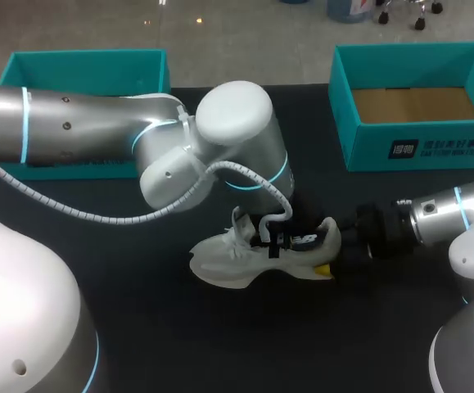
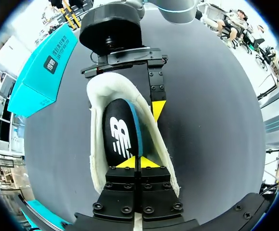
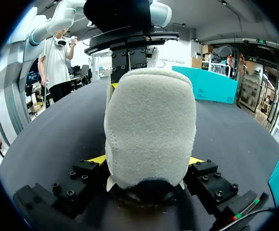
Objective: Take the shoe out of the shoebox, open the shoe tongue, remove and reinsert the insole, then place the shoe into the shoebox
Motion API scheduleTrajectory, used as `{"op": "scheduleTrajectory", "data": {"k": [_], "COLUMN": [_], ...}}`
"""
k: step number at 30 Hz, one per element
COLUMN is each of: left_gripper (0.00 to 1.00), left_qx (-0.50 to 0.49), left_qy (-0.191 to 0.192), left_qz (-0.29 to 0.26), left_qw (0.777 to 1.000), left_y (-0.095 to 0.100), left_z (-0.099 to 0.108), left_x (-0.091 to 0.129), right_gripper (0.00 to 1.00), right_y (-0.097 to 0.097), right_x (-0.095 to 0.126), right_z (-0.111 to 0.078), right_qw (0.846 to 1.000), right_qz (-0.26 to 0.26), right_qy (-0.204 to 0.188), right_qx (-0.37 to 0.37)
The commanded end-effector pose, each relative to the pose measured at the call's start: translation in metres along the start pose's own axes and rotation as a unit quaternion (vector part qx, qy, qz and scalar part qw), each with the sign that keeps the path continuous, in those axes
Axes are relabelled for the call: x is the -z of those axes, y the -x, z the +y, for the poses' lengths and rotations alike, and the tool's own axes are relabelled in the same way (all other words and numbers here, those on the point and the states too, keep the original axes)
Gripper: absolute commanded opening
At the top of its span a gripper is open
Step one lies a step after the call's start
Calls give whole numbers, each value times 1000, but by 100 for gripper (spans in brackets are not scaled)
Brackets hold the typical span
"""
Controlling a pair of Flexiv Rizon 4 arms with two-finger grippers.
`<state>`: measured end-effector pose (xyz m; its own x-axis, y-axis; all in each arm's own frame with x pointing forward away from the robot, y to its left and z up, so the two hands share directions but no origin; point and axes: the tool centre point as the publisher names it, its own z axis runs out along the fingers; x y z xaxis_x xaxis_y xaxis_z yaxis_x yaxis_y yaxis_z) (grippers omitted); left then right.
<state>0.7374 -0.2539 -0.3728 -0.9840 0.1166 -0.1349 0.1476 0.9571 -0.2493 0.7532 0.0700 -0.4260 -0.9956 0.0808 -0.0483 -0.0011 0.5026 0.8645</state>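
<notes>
Tabletop (image 1: 179,344): black surface that carried everything I worked with.

Shoe (image 1: 245,258): a white sneaker with white laces (image 1: 238,232), out of either box. It was at the middle of the tabletop, with its toe toward the left edge and its heel toward the right edge.

Right pincer (image 1: 328,264): my right arm (image 1: 449,213) came in from the right edge. Its pincer was clamped on the shoe's heel, with one yellow-tipped finger pressed on each side. In the right wrist view the padded heel (image 3: 151,125) stood between the two fingers (image 3: 98,159).

Left pincer (image 2: 138,162): my left arm (image 1: 73,123) reached from the left edge to a position over the shoe's opening. Its fingers were drawn together on the near end of the insole, with no gap showing between them.

Insole (image 2: 120,134): black with a white mark and a blue edge. It sat inside the shoe's opening, between the padded collar walls (image 2: 97,144), turned so that the blue edge showed along one side.

Right pincer, from the left wrist: seen ahead of the left pincer at the far end of the shoe, with one yellow tip (image 2: 158,110) lying against the outside of the collar.

Right shoebox (image 1: 433,147): teal and open, with a brown floor, at the far right corner. It was well apart from the shoe.

Left shoebox (image 1: 81,72): teal, at the far left corner, and partly hidden behind my left arm.
</notes>
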Motion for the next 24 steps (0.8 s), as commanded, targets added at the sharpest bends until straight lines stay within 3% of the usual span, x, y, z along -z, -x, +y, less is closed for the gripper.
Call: {"op": "scheduleTrajectory", "data": {"k": [1, 11, 24], "left_gripper": [0, 0, 0], "left_qx": [1, -19, -64], "left_qy": [-29, -110, -178], "left_qz": [15, 70, 66], "left_qw": [999, 991, 980], "left_y": [3, 4, 2], "left_z": [15, 17, -14], "left_x": [13, 27, 52], "right_gripper": [0, 0, 0], "right_y": [0, 0, 0], "right_x": [-1, -1, -1], "right_z": [-2, -2, -2], "right_qw": [1000, 1000, 1000], "right_qz": [-1, -1, -1], "right_qy": [-1, -1, -1], "right_qx": [0, 0, 0]}}
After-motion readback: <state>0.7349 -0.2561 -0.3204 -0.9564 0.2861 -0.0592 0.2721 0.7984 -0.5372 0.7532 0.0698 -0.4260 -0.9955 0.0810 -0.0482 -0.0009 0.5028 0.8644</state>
